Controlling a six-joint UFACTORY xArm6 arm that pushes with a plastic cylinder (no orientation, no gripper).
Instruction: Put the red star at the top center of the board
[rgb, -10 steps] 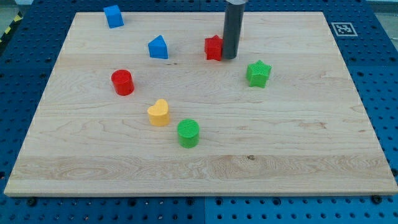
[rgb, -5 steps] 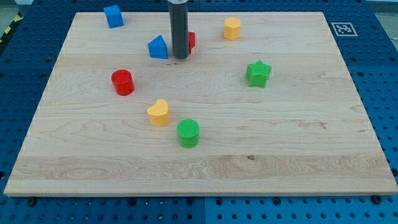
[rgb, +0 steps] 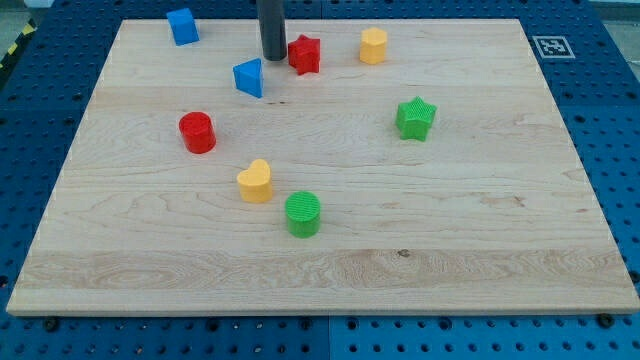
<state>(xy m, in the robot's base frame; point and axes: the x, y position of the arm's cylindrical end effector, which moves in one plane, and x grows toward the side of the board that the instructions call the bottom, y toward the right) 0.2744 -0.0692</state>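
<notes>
Tip position: my tip rests on the tabletop just left of the red star, apparently not touching it. I carry no claw, only this rod. Relative to the red star: yellow block to its right, blue triangular block lower left, beyond my tip.

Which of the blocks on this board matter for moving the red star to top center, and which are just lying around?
For the job:
red star
my tip, just left of the star
board

Lying about:
blue triangular block
blue cube
yellow hexagonal block
red cylinder
green star
yellow heart
green cylinder
</notes>
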